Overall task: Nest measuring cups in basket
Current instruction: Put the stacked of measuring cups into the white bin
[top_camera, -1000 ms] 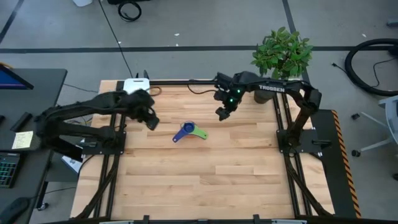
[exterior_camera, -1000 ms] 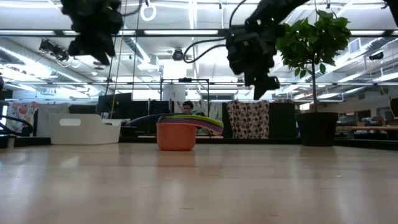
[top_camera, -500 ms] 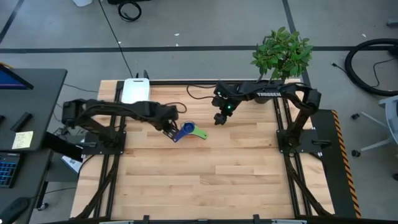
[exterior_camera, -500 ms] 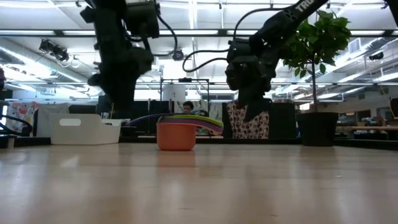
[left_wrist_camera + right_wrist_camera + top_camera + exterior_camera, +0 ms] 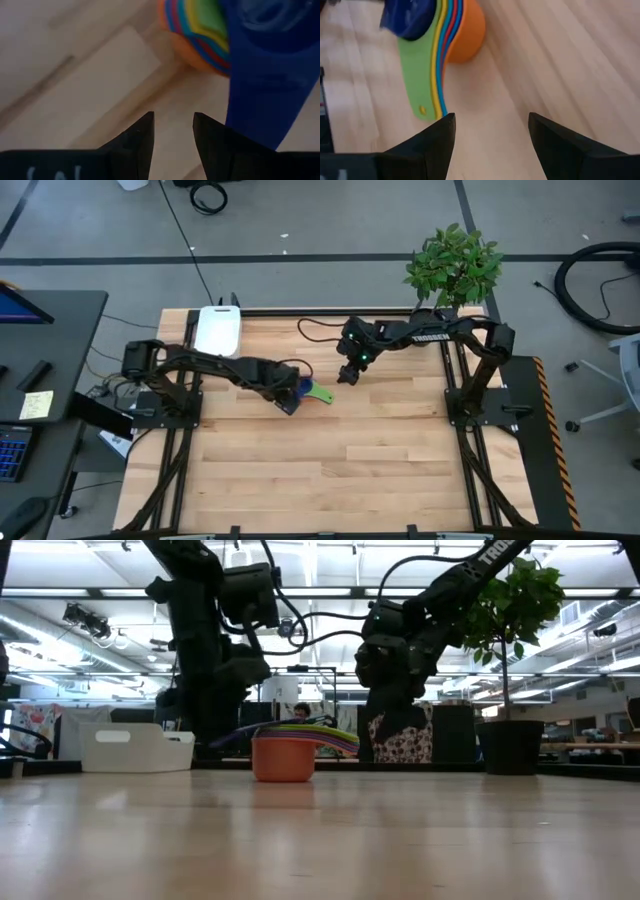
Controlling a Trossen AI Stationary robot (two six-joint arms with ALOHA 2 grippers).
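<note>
The left gripper (image 5: 172, 131) is low, fingers apart and holding nothing, right beside the cups (image 5: 308, 389). The right gripper (image 5: 491, 131) is spread wide near them. The stacked cups sit mid-table, well apart from the basket (image 5: 218, 330).

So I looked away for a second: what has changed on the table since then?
The left gripper swung from near the white plastic basket down beside the nested stack of coloured plastic measuring cups, jaws apart, gripping nothing. The right gripper edged closer, open. Stack and basket stayed put.
</note>
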